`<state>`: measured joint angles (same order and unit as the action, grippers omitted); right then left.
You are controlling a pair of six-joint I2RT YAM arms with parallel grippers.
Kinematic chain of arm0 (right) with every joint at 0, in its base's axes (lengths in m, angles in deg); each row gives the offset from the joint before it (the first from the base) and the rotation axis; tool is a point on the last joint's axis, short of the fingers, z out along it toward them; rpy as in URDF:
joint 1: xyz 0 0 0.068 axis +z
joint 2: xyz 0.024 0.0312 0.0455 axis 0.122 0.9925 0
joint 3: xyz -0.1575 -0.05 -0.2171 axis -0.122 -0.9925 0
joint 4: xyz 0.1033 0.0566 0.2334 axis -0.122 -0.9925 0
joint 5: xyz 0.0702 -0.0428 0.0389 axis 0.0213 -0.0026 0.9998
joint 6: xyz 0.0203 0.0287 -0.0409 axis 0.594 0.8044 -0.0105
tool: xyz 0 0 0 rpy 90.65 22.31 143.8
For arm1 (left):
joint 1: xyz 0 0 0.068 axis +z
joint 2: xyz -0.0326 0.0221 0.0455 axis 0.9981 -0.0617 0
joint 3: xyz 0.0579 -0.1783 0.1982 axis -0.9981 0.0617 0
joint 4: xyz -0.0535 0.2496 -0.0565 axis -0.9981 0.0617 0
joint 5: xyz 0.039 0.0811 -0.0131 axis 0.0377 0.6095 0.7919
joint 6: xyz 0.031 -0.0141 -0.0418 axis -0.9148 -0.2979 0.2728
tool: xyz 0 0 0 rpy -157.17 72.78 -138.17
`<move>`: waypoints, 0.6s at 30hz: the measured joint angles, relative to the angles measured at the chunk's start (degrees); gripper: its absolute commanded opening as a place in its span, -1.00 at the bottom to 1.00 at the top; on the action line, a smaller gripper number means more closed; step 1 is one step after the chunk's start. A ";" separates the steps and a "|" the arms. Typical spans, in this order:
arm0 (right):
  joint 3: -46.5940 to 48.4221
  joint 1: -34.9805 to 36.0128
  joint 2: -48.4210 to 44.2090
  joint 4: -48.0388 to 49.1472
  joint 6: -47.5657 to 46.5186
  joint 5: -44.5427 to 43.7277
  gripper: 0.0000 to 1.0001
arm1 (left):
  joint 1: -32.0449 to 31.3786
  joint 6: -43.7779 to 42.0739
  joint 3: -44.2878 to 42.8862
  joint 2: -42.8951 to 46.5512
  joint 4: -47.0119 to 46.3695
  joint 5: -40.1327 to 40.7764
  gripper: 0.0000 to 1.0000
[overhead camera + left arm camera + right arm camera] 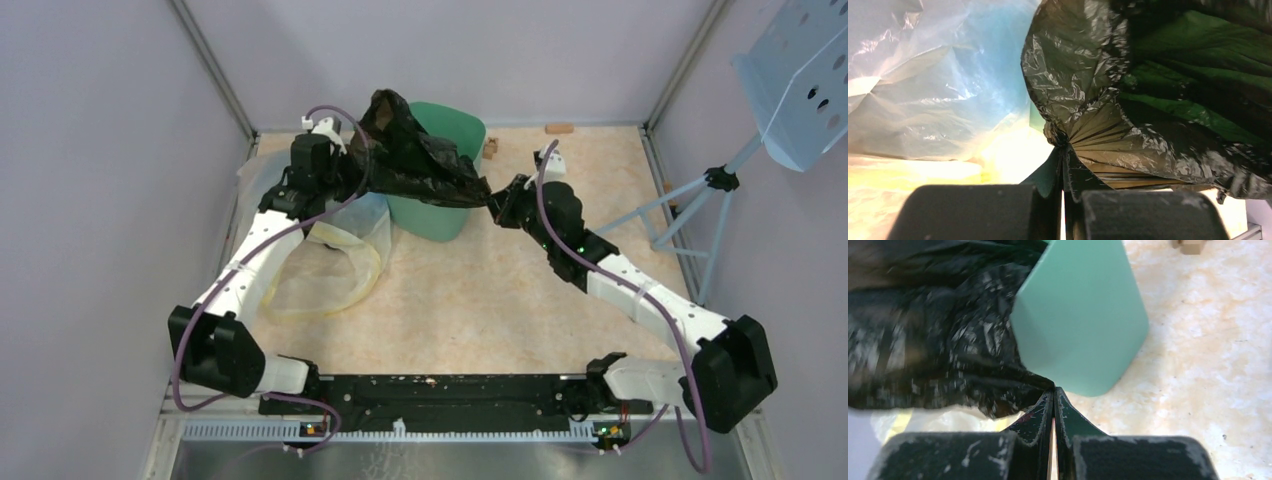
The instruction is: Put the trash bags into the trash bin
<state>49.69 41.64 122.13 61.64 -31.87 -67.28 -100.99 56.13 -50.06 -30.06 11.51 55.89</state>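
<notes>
The black bag [425,165] is held stretched across the near rim of the green bin [445,218]. Its ends are pinched by the left claw [1064,152] and the right claw [1054,391]

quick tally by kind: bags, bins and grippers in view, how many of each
black trash bag: 1
clear plastic bag: 1
mint-green trash bin: 1
grippers: 2, the left gripper and the right gripper, each shut on the black trash bag
total: 5
</notes>
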 measured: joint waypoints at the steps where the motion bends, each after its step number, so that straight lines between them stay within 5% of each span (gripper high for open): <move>1: 0.52 -1.16 1.33 -0.59 0.22 0.52 -1.00 | 0.33 0.07 0.96 0.00 -0.50 -0.07 -1.00; 5: 2.27 -4.13 5.33 -0.74 0.72 3.02 -0.87 | 0.76 0.68 3.23 0.00 -2.91 -0.37 -1.00; 18: 5.75 -7.43 5.42 -4.68 -11.26 13.88 0.25 | 1.53 1.55 5.18 -0.57 -11.78 -0.68 -0.97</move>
<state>55.43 34.21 127.55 56.96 -43.13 -53.40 -99.46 57.68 -44.88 -30.63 -0.27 55.22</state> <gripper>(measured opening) 0.522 0.016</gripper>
